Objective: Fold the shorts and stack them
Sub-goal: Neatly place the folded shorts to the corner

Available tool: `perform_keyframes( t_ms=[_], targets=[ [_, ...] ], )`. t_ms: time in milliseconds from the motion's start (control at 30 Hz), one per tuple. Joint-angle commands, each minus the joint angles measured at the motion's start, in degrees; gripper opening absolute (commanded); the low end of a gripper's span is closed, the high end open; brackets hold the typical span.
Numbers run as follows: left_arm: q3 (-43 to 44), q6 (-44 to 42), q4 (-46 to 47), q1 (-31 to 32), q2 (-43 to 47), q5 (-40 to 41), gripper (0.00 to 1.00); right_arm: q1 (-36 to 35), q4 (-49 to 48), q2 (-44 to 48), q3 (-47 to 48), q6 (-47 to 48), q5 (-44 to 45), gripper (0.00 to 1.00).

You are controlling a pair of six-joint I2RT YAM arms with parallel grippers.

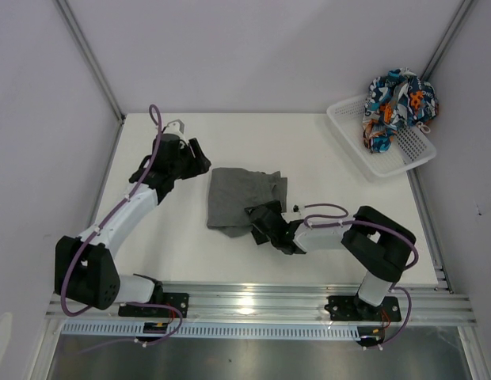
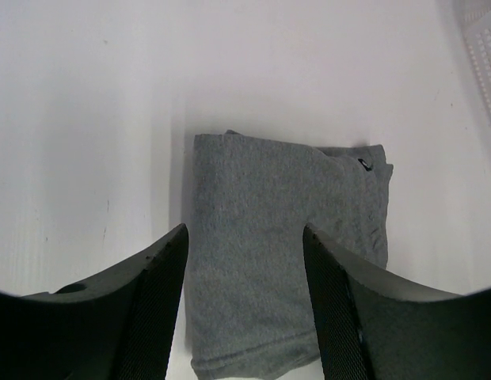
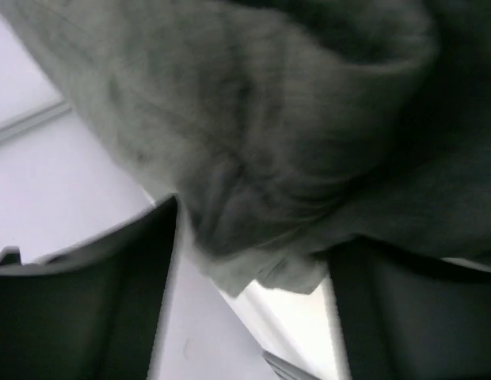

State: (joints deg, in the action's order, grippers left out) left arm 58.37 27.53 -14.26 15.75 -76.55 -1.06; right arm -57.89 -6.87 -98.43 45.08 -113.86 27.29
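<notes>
The dark grey shorts (image 1: 241,198) lie folded in a rough rectangle on the middle of the white table (image 1: 166,237). My left gripper (image 1: 199,158) hovers open just off their upper left; in the left wrist view its fingers (image 2: 154,301) straddle the grey shorts (image 2: 277,214) from above, apart from the cloth. My right gripper (image 1: 260,222) sits low at the shorts' near right corner. In the right wrist view a lifted fold of grey shorts (image 3: 269,119) hangs between its spread jaws (image 3: 253,222). The patterned shorts (image 1: 400,103) are bunched in the basket.
The white mesh basket (image 1: 348,146) stands tilted at the table's far right corner, and its edge (image 2: 483,39) shows in the left wrist view. A metal rail (image 1: 253,305) runs along the near edge, with frame posts at the back corners.
</notes>
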Motion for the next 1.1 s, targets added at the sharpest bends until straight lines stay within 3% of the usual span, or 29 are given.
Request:
perform_keyframes(
  t_ms=[0, 33, 67, 167, 200, 267, 367, 467, 500, 600, 733, 833, 900, 1067],
  targets=[
    [-0.45, 0.68, 1.69, -0.63, 1.85, 0.53, 0.63, 1.90, -0.42, -2.99, 1.93, -5.59, -0.31, 0.62],
    [-0.54, 0.60, 1.69, -0.72, 1.85, 0.62, 0.63, 2.16, -0.07, -3.17, 2.29, -4.80, -0.57, 0.53],
    [-0.54, 0.51, 1.52, -0.63, 1.76, 0.71, 0.63, 2.60, 0.19, -3.08, 2.55, -2.87, -0.83, 0.34],
    [-0.89, 0.51, 1.78, -0.72, 1.76, 0.80, 0.63, 3.74, 0.28, -2.55, 3.26, 4.23, -4.33, 0.05],
    [-0.89, 0.51, 1.78, -0.63, 1.76, 0.80, 0.63, 4.88, 1.15, -2.55, 3.96, 11.49, -6.00, 0.01],
    [-0.89, 0.51, 2.04, -0.63, 1.50, 0.80, 0.63, 5.42, 6.24, -3.08, 6.51, 17.86, -10.12, 0.00],
    [-1.06, 0.60, 2.22, -0.63, 1.15, 0.80, 0.63, 5.59, 6.00, -4.66, 7.65, 31.91, -15.67, 0.00],
    [-1.06, 0.68, 1.96, -0.63, 0.88, 0.71, 0.63, 5.16, 7.91, -9.03, 12.29, 47.65, -26.38, 0.00],
    [-0.11, 0.68, 1.96, -0.63, 0.88, 2.45, 0.63, 4.81, 8.89, -10.28, 13.27, 51.34, -33.72, 0.00],
    [-0.98, 0.86, 1.78, -0.63, 1.05, 2.90, 0.63, 3.05, 12.57, -13.27, 15.12, 62.86, -41.59, 0.00],
    [-1.33, 1.12, 1.25, -0.63, 2.19, 3.52, 0.63, 3.65, 21.72, -9.51, 12.41, 70.79, -38.39, 0.00],
    [-2.20, 1.47, 0.82, -0.63, 3.42, 3.87, 0.63, 9.80, 22.35, -4.58, 9.33, 74.83, -37.39, 0.04],
    [-2.21, 1.74, 0.73, -0.63, 3.78, 3.96, 0.63, 11.57, 23.39, -5.45, 11.33, 77.21, -38.27, 0.05],
    [-3.26, 4.28, -0.42, -0.54, 6.76, 1.50, 0.64, 7.88, 22.54, -11.95, 20.92, 78.54, -37.22, 0.07]
  ],
)
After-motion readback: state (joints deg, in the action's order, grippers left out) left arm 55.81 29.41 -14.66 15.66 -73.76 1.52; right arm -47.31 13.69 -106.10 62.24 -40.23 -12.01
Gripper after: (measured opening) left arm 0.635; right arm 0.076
